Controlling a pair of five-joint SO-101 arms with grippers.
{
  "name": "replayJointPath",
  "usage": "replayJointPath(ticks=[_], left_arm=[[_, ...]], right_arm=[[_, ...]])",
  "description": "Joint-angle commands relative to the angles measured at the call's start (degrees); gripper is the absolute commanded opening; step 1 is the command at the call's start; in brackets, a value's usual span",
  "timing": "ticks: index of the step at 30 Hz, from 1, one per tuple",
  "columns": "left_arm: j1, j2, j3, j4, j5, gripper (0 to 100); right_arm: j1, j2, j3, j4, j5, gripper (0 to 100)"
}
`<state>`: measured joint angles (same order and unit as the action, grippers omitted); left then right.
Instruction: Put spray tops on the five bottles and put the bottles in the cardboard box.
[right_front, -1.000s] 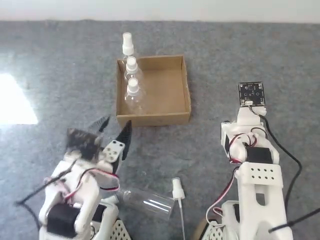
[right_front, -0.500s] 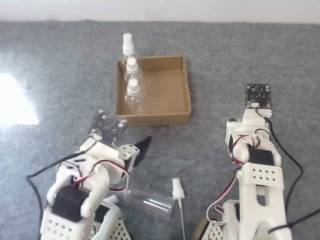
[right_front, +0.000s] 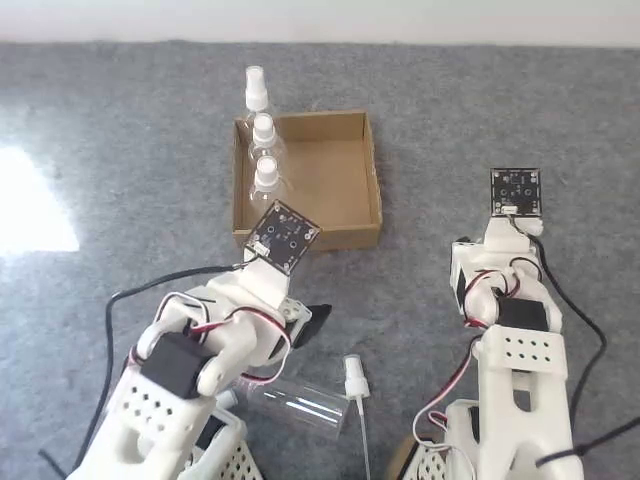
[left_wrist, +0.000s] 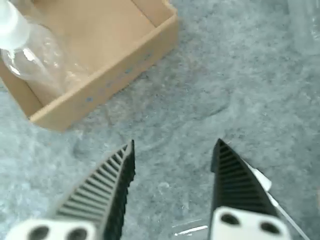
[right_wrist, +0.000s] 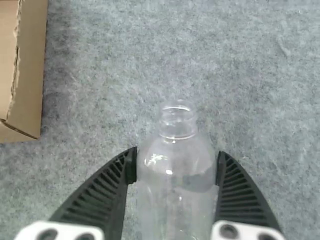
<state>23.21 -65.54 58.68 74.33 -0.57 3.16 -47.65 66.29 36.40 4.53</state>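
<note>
Grey felt bench (right_front: 480, 110): cardboard box (right_front: 340, 238) toward the far edge, three capped bottles (right_front: 268, 195) along its left wall; can't tell if the farthest is inside. We see left gripper (left_wrist: 175, 143) open, empty; right gripper (right_wrist: 176, 152) clamped on an uncapped bottle (right_wrist: 176, 122). Loose spray top (right_front: 354, 378) and second uncapped bottle (right_front: 298, 403) lie by the near edge.

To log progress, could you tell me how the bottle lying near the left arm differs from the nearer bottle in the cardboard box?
The lying bottle is on its side on the table; the boxed bottle stands upright in the cardboard box. The boxed bottle wears a white spray top; a loose spray top lies beside the lying bottle. Both are clear plastic.
</note>
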Motion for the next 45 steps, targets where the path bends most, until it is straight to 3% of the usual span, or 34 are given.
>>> replayJointPath(ticks=[1, 10, 16, 23, 29, 38, 45], left_arm=[[0.4, 1.8, -3.3, -0.1, 1.0, 24], [7.5, 11.1, -3.4, -0.6, 4.0, 28], [7.8, 21.5, -5.9, -0.6, 6.9, 29], [8.0, 31.4, -9.5, -0.9, 15.7, 29], [8.7, 41.1, -10.6, -2.9, 17.4, 29], [16.1, 53.1, -12.8, -6.6, 22.6, 29], [16.4, 57.9, -15.2, -7.4, 24.7, 29]], right_arm=[[0.7, -2.0, -0.9, -1.6, -0.5, 16.9], [2.2, -2.3, -1.0, -1.7, -0.6, 16.9], [4.0, -2.3, -1.1, -1.7, -1.0, 16.9], [5.8, -2.3, -1.8, -1.7, -3.0, 16.9], [5.8, -2.3, -1.8, -1.7, -3.0, 16.9], [5.8, -2.3, -1.9, -1.7, -2.7, 16.9], [5.8, -2.3, -1.9, -1.7, -2.6, 16.9]])
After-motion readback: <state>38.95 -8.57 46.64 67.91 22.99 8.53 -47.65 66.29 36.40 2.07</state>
